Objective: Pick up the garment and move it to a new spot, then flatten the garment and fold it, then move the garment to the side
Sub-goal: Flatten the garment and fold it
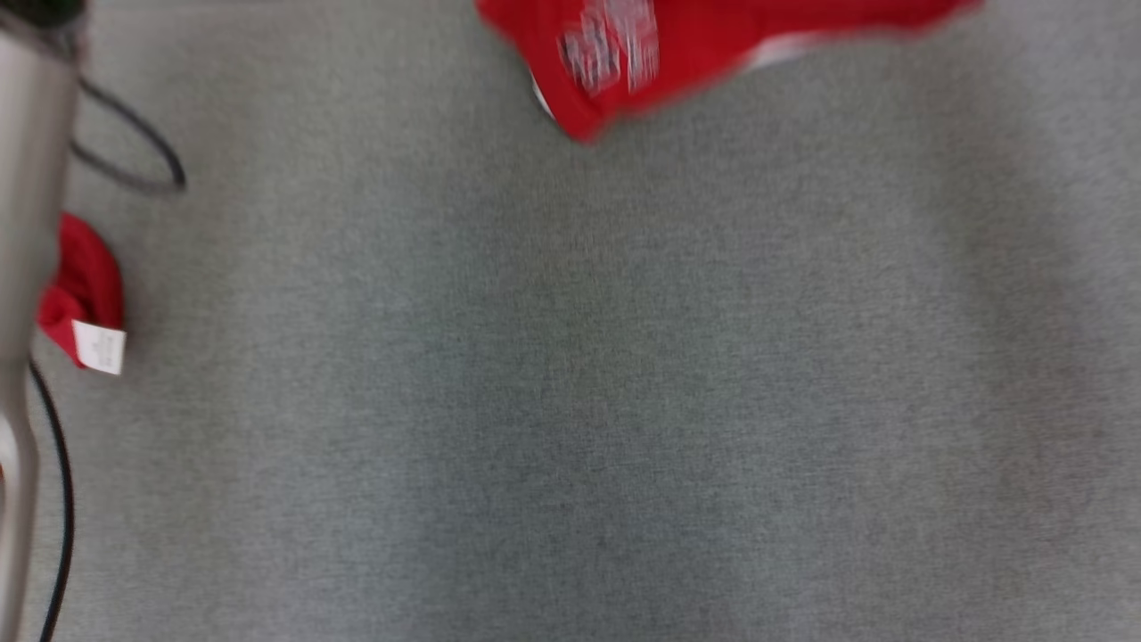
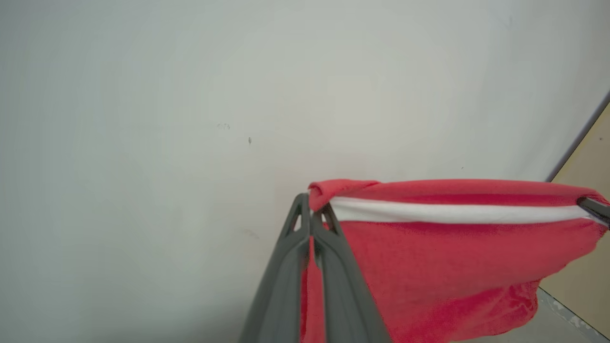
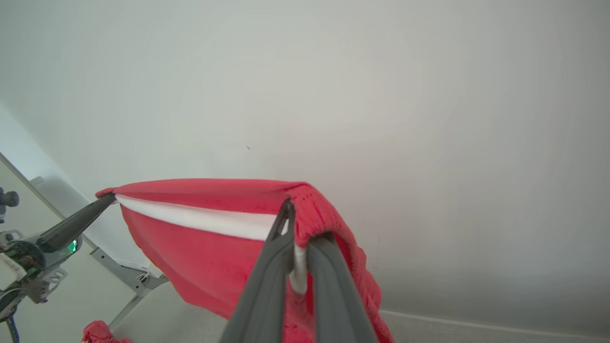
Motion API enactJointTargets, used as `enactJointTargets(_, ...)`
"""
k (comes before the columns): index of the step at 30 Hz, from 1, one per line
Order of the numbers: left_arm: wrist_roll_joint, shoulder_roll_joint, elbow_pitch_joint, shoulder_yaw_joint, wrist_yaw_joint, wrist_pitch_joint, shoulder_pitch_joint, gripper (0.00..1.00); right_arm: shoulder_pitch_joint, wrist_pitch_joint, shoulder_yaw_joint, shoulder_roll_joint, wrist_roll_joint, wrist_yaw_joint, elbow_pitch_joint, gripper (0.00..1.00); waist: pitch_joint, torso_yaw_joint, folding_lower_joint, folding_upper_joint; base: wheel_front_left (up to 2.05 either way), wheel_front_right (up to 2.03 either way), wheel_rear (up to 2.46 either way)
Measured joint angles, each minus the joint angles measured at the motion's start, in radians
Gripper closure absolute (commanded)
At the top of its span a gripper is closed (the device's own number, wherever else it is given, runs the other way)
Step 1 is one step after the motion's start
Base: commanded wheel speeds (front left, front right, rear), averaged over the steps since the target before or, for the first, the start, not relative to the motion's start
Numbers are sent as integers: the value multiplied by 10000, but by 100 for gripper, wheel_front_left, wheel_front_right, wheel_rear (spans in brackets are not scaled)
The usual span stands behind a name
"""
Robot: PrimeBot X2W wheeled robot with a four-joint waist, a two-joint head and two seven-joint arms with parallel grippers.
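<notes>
Left of the garment (image 1: 695, 45) on the head view, a pale forearm (image 1: 27, 178) runs down the frame edge with a black cable (image 1: 134, 156) looping off it. Just beside that, a red clump (image 1: 85, 285) with a white label (image 1: 100, 346) lies on the grey surface (image 1: 570, 401), which spreads wide below the garment. On both wrist views a plain pale wall (image 2: 190, 95) stands behind the garment. The right wrist view has a metal frame leg (image 3: 126, 281) below the garment's left end (and a small green light (image 3: 72, 246) glowing on the other arm there). The left wrist view has a beige panel (image 2: 593, 157) to the garment's right.

Hard to read: the head view is smeared with blur, the garment is cut off by its top edge, and the white print (image 1: 611, 40) on the garment is illegible. The forearm is cropped too. Whether the clump belongs to the garment or is separate cloth, I can't tell.

And the jaws. The left gripper (image 2: 310, 205) is closed tight on one top corner of the garment, red cloth pinched between its fingers (image 2: 286, 267). The right gripper (image 3: 305, 224) is clamped on the other top corner, cloth and white band (image 3: 200, 221) pressed in its jaws. The garment is up in the air, pulled taut between the two, the band running along its top edge and the rest hanging free below.
</notes>
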Motion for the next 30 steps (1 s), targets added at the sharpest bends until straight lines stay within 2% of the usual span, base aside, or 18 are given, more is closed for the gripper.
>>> enactJointTargets(8, 69, -539, 1578, -77, -2, -1039, -2451, 100, -2061, -1055, 107, 171, -606, 0, 671, 100, 1052, 9, -1, 0, 0, 0, 0)
enactJointTargets(12, -221, -719, 1827, -378, 2, -1187, -2601, 100, -2025, -1300, 533, 257, -491, 0, 481, 100, 1190, 10, -1, 0, 0, 0, 0)
enactJointTargets(17, -905, -570, 1553, -1103, 2, -1212, -1795, 100, -992, -1216, 1463, -88, -194, -2, -84, 100, 967, 82, -1, 0, 0, 0, 0)
enactJointTargets(21, -1565, -150, 1177, -1726, 2, -844, -795, 100, -150, -1114, 1994, -650, 226, -2, -679, 100, 576, 149, -2, 0, 0, 0, 0)
enactJointTargets(25, -2228, 341, 673, -2470, 2, -40, 318, 100, 827, -978, 2523, -1034, 759, -2, -1179, 100, 11, 191, -3, 0, 0, 0, 0)
enactJointTargets(30, -3116, 1285, -58, -3317, 2, 1202, 1766, 100, 2058, -399, 3340, -1325, 1331, -2, -1941, 100, -862, 162, -3, 0, 0, 0, 0)
